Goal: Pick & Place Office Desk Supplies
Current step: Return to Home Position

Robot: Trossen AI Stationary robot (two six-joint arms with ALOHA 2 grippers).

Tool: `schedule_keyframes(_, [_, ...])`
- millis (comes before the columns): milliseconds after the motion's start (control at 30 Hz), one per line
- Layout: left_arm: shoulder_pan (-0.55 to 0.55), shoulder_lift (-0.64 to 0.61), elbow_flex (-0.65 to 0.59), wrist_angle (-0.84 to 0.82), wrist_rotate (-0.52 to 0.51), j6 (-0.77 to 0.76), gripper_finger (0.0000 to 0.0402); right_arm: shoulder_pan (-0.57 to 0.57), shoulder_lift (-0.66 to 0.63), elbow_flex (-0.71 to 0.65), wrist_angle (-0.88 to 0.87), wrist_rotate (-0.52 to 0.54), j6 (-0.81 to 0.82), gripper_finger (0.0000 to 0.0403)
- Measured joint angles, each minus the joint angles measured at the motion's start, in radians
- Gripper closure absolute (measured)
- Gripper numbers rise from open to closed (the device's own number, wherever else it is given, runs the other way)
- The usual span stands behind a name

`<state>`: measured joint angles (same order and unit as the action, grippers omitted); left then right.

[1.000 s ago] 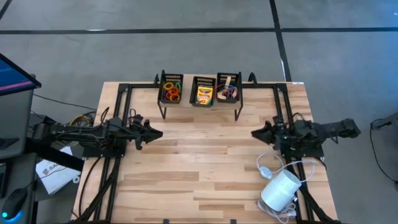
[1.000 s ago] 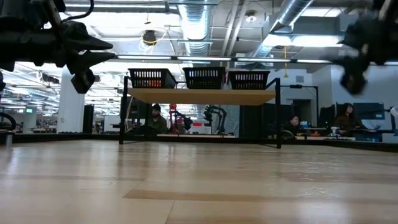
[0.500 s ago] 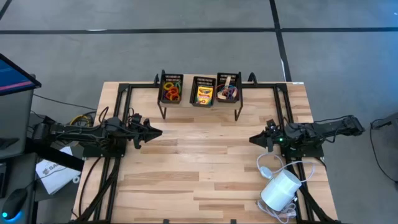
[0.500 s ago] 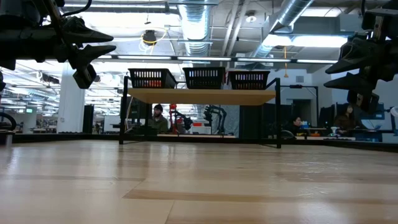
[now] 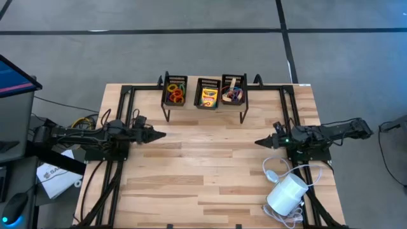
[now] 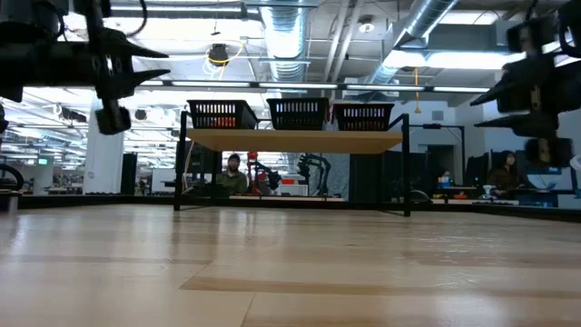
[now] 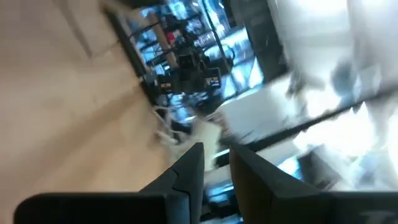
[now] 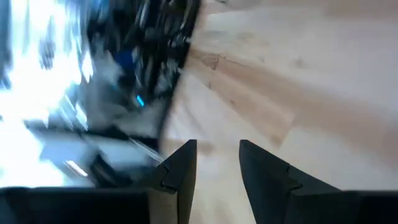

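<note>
High view: crayon box [image 5: 209, 97] and elastic loops [image 5: 175, 95] lie in black mesh bins [image 5: 208, 80] on the far-edge shelf [image 5: 191, 95], well apart from both grippers and off to the side of where they point. Left gripper [image 5: 159, 134] is nearer, right gripper [image 5: 259, 142] opposite.
Low view: contents hidden behind mesh.
Wrist views: both jaws narrowly parted, empty; supplies unseen.

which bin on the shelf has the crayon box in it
The middle bin: the yellow-and-green crayon box lies in it, while the left bin and right bin hold loops.
</note>
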<state>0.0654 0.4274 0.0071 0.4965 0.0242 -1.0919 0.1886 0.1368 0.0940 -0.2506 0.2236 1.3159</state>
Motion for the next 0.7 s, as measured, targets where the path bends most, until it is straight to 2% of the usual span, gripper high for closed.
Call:
schedule_keyframes(200, [-0.002, 0.0, 0.0, 0.008, 0.009, -0.566, 0.033, 0.0, 0.0, 0.0, 0.003, 0.009, 0.805, 0.0285])
schedule_keyframes(333, [-0.002, 0.0, 0.0, 0.043, 0.008, -0.923, 0.033, 0.0, 0.0, 0.0, 0.003, 0.008, 1.132, 0.0285])
schedule_keyframes(400, [-0.002, 0.0, 0.0, 0.071, 0.008, -1.123, 0.033, -0.002, 0.0, 0.0, 0.005, 0.011, 1.222, 0.0285])
schedule_keyframes(567, [-0.002, 0.0, 0.0, 0.156, 0.008, -1.617, 0.033, -0.011, 0.0, 0.0, 0.027, 0.014, 1.263, 0.0285])
schedule_keyframes(700, [0.009, 0.0, 0.0, 0.234, -0.001, -1.688, 0.033, -0.058, -0.002, 0.0, 0.113, 0.03, 1.284, 0.0285])
